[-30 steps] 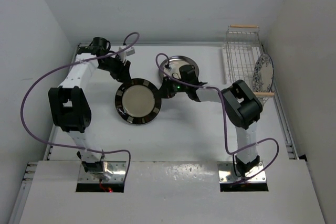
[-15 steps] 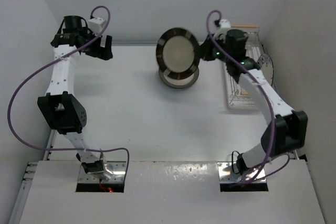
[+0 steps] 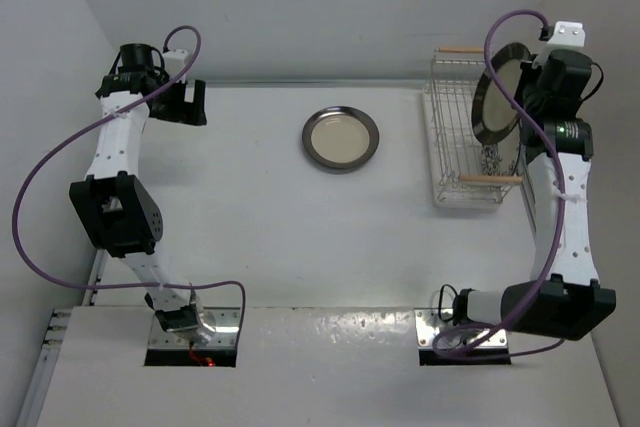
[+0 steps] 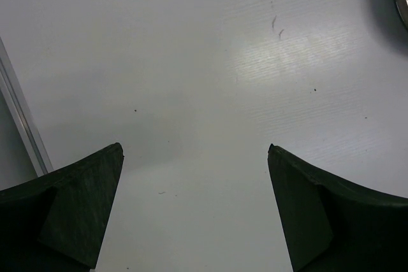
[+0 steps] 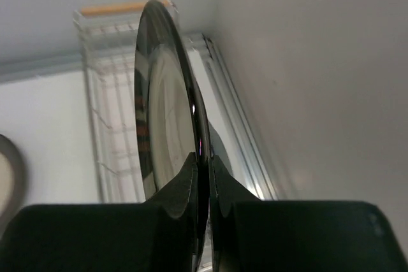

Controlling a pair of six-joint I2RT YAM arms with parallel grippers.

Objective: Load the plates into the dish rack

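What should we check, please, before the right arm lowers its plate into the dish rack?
1. Right gripper shut on the held plate: ok.
2. Held plate turned on edge, roughly upright: ok.
3. Held plate above the dish rack: ok.
4. Free slot below it, clear of the patterned plate half hidden in the rack: cannot tell.
5. Left gripper open, empty and far from the rack: ok.
6. Silver-rimmed plate loaded: not ok, it lies flat on the table.
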